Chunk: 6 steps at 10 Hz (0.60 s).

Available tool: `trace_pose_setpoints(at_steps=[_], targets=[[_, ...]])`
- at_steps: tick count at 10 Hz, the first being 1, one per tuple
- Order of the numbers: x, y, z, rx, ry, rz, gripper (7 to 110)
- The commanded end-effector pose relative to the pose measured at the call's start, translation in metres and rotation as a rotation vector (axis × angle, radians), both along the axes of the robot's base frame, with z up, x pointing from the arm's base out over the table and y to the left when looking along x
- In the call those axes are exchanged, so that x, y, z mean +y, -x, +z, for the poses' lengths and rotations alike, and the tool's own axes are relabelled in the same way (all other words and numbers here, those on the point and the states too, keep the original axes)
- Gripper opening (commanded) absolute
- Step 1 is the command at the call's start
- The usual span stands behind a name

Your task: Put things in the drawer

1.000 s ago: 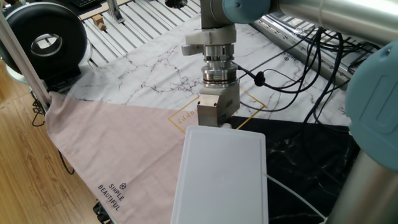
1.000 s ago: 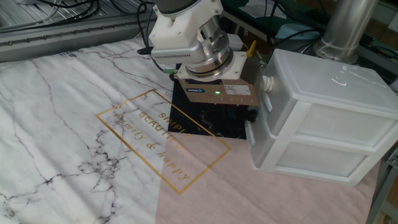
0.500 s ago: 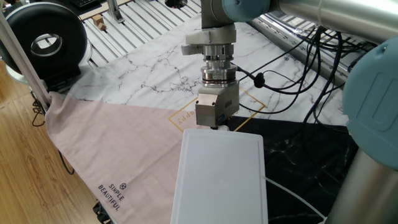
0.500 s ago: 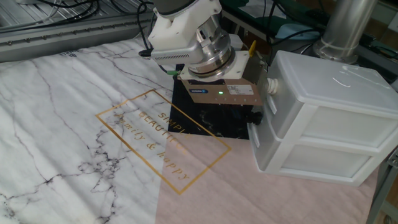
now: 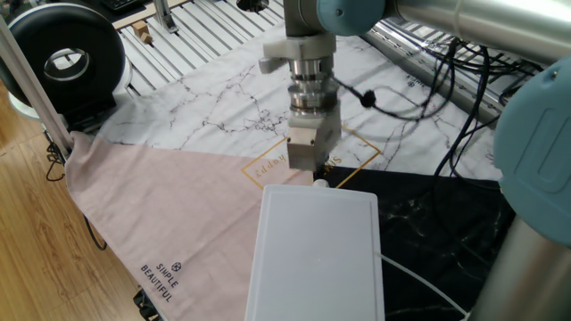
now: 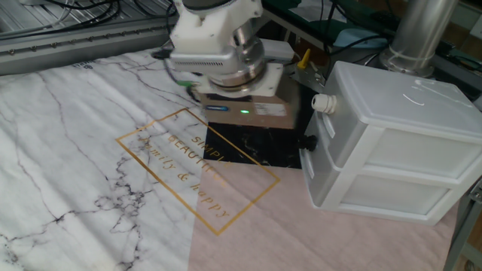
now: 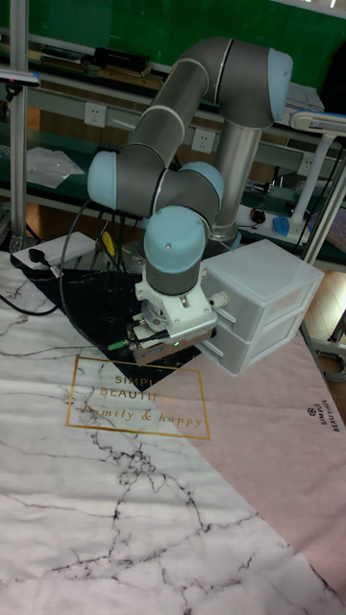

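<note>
At the upper left of one fixed view sits a round black device (image 5: 64, 61), apart from the work. Left of centre, the marble-patterned cloth with gold lettering (image 6: 181, 167) covers the surface (image 6: 68, 135). Over its black patch hangs the gripper (image 6: 248, 128), blurred; its fingers are hidden under the body, so I cannot tell whether they are apart or together, or whether they hold anything. The wooden cube is visible at the upper left of one fixed view. To the right stands the drawer (image 6: 392, 143), both fronts flush and shut, its small knob (image 6: 323, 103) facing the gripper and just beside it. My reading is that the drawer has been pushed shut and the gripper is backing away. The next move calls for drawing the gripper clear of the shut drawer.
</note>
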<state>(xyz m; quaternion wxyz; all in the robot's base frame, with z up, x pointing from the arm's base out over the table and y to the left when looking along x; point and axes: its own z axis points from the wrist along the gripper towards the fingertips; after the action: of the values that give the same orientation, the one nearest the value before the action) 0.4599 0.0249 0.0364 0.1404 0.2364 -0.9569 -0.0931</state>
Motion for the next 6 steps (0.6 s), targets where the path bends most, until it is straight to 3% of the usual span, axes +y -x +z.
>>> trace_pose_setpoints(at_steps=[1, 2, 3, 4, 5, 6], targets=[[-0.022, -0.117, 0.016, -0.349, 0.072, -0.162, 7], [-0.023, -0.148, 0.03, -0.437, 0.072, -0.282, 7], [-0.034, -0.173, 0.056, -0.518, 0.101, -0.38, 7], [-0.062, -0.181, 0.089, -0.578, 0.163, -0.497, 7], [-0.068, -0.182, 0.097, -0.581, 0.119, -0.617, 7], [-0.06, -0.189, 0.096, -0.587, 0.004, -0.686, 7]])
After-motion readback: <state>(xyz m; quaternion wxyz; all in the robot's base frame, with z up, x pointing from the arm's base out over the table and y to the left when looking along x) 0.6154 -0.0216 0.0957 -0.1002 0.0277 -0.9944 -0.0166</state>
